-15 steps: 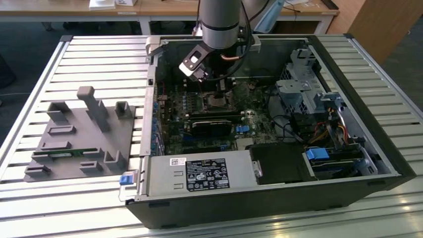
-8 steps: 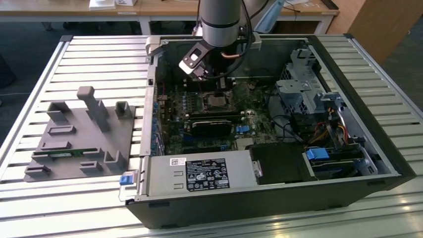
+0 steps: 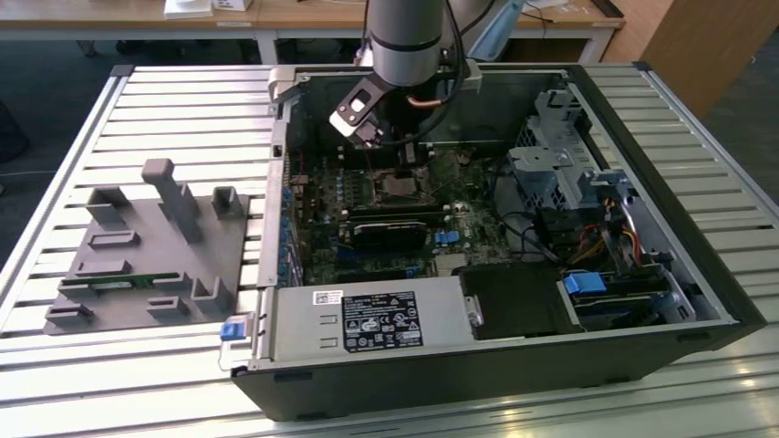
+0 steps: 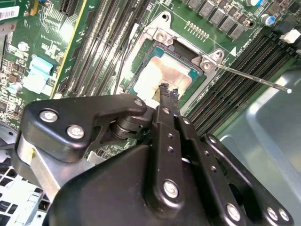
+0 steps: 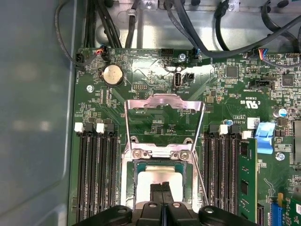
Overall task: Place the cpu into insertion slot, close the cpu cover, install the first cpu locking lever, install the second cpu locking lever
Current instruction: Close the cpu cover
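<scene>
1. Gripper [image 4: 168, 90] [image 5: 162, 189]: fingers drawn narrow, tips pressed together, nothing seen between them. The tips are directly over the cpu; contact cannot be judged.
2. The cpu [image 4: 162, 70] [image 5: 146, 180] lies flat in the insertion slot [image 5: 127, 188], pale top up, with its green edge exposed along the sides.
3. The cpu cover [image 5: 164, 100] is raised from its hinge side and does not lie on the chip. The board shows through its window.
4. A thin metal rod [image 4: 249, 77] sticks out from one socket corner, free in the air and close beside the fingers.
5. Black memory slots [image 5: 96, 174] flank the socket on both sides, and a green memory module [image 5: 245, 179] stands by the near set. A coin cell [image 5: 112, 74] and black cables [image 5: 197, 28] lie beyond the cover.
6. Arm [image 3: 408, 41]: drops steeply into the open computer case [image 3: 681, 182] from its far wall, wrist pointing almost straight down over the board.
7. The case also holds a black card [image 3: 389, 233] near the socket and a power supply [image 3: 365, 319] at the near wall.
8. Grey fixture [image 3: 182, 265] sits on the slatted table [image 3: 122, 365] at the exterior view's left, well apart from the case.
</scene>
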